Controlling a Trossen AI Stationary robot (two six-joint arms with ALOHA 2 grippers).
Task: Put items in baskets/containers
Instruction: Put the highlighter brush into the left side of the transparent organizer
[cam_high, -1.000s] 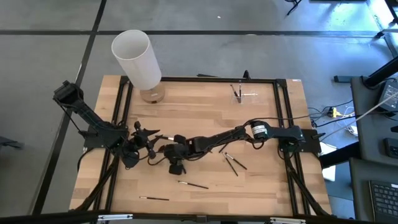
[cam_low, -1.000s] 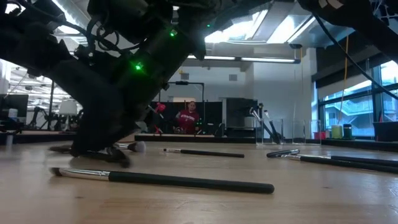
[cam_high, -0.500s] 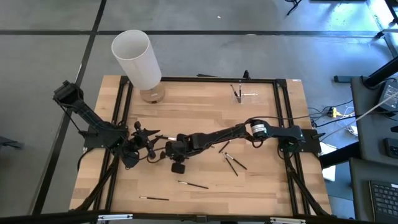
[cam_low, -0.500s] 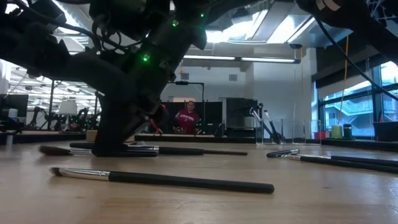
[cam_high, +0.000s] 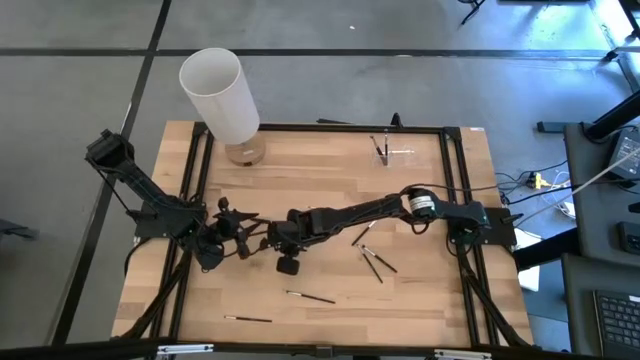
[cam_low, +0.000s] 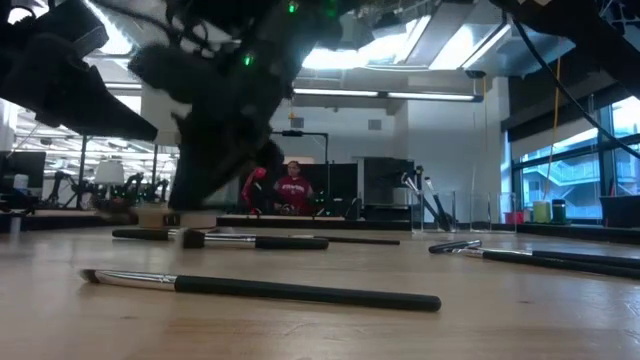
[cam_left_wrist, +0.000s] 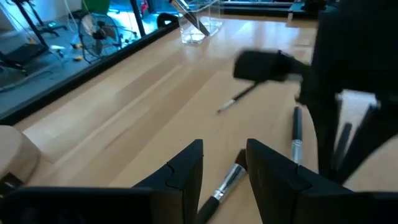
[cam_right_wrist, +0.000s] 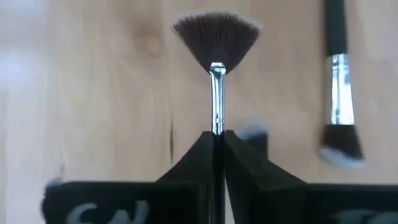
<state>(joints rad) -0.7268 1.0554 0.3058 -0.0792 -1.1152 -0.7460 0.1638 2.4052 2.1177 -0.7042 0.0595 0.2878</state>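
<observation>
The right gripper (cam_right_wrist: 216, 140) is pinching a fan brush (cam_right_wrist: 216, 43) by its thin handle just above the worktop (cam_high: 320, 170), left gripper (cam_left_wrist: 224, 163) waiting parted nearby, so the brush is probably risking swivelling or slipping before reaching the far clear holder (cam_high: 392, 150).

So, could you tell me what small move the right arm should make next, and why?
Probably a lift straight up off the table. The right claw is shut on the fan brush, its fingers pinching the handle, while a second brush lies close beside it. Rising first should clear that neighbour before carrying toward the clear holder.
</observation>
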